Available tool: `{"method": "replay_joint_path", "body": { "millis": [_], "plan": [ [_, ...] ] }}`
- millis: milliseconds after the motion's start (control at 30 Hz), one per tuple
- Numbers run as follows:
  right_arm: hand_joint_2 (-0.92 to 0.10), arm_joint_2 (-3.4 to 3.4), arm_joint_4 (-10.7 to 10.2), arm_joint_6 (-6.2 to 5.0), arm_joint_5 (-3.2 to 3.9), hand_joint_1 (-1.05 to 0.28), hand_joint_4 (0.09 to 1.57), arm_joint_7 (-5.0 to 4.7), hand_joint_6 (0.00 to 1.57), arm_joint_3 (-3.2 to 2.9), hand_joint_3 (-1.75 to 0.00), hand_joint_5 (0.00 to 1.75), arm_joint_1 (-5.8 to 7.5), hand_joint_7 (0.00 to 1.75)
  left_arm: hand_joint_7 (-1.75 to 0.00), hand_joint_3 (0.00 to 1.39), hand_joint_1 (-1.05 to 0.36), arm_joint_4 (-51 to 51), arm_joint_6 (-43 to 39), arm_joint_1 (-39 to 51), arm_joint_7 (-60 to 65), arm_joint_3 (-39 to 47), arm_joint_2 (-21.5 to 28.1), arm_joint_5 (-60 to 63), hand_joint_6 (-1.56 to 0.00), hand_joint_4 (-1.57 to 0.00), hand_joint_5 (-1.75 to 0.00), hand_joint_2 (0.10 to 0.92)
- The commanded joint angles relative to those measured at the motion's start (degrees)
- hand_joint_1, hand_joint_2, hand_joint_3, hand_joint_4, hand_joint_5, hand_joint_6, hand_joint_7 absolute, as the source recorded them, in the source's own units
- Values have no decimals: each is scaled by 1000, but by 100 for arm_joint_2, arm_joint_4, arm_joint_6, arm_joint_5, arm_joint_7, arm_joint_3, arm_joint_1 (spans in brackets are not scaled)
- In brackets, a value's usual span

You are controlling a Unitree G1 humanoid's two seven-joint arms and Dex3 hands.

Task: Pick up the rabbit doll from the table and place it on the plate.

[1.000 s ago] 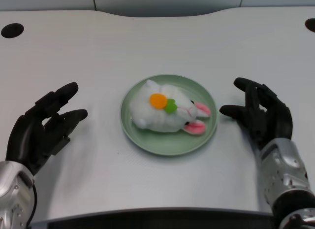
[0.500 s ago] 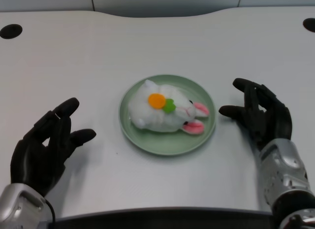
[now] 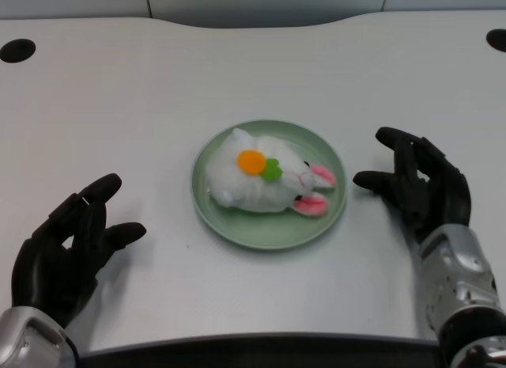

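rabbit doll (image 3: 265,178) lies on plate (image 3: 237,225); left hand (image 3: 67,253) fingers released, apart

no text, label, brand, number or sign can be read anywhere in the head view. the rabbit doll (image 3: 265,180) carries only an orange and green patch without any lettering, the green plate (image 3: 269,230) is plain, and the white bench (image 3: 253,75) bears no markings. the left robot hand (image 3: 67,253) is plain black with no writing on it.
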Motion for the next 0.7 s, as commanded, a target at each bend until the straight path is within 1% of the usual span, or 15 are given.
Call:
{"method": "replay_joint_path", "body": {
  "millis": [33, 100, 167, 200, 267, 333, 400, 467, 500, 567, 633, 700],
  "plan": [
    [-921, 18, 3, -4, 31, -379, 698, 16, 649, -9, -389, 1160, -21, 767, -348, 399, -546, 128, -67, -32, -85, 55, 29, 5, -602, -368, -1399, 921],
    [-921, 16, 16, -37, 32, -376, 694, 32, 649, -14, -388, 1160, -17, 765, -355, 387, -553, 187, -89, -51, -116, 72, 37, -2, -600, -373, -1393, 921],
    [-921, 11, 47, -55, 64, -376, 693, 83, 650, -42, -386, 1161, -19, 765, -362, 379, -558, 205, -96, -57, -107, 66, 37, 18, -604, -380, -1391, 921],
    [-921, 5, 59, -64, 69, -378, 691, 106, 649, -50, -384, 1159, -20, 765, -367, 377, -559, 205, -77, -63, -85, 59, 37, 30, -610, -385, -1390, 921],
    [-921, -8, 45, -44, 39, -384, 685, 91, 642, -33, -384, 1156, -17, 763, -375, 386, -552, 207, -73, -67, -74, 55, 24, 29, -620, -393, -1388, 921],
    [-921, -23, 66, -32, 6, -388, 688, 46, 637, -20, -384, 1156, -31, 762, -379, 403, -546, 192, -84, -65, -60, 44, 3, 38, -619, -391, -1384, 921],
    [-921, -37, 96, -24, 0, -390, 691, 32, 635, -24, -383, 1155, -50, 760, -381, 411, -545, 200, -116, -72, -53, 38, -13, 52, -618, -391, -1383, 921],
    [-921, -45, 124, -11, 25, -391, 694, 45, 638, -46, -384, 1156, -74, 760, -386, 412, -537, 203, -99, -89, 11, 42, -34, 65, -621, -400, -1383, 921],
    [-921, -48, 130, -15, 26, -391, 694, 52, 640, -47, -385, 1157, -78, 760, -387, 410, -536, 196, -57, -98, 50, 53, -42, 54, -621, -403, -1382, 921],
    [-921, -47, 136, -29, 31, -388, 707, 71, 651, -50, -382, 1167, -78, 766, -387, 393, -522, 205, -4, -114, 70, 82, -52, 7, -610, -392, -1371, 921],
    [-921, -36, 154, -68, 63, -383, 718, 110, 660, -78, -384, 1174, -79, 771, -392, 364, -513, 205, 37, -128, 71, 125, -73, -71, -604, -392, -1372, 921],
    [-921, -35, 161, -62, 74, -381, 726, 125, 668, -91, -384, 1175, -82, 775, -395, 346, -512, 167, 48, -114, 82, 133, -74, -71, -597, -393, -1372, 921]
  ]
}}
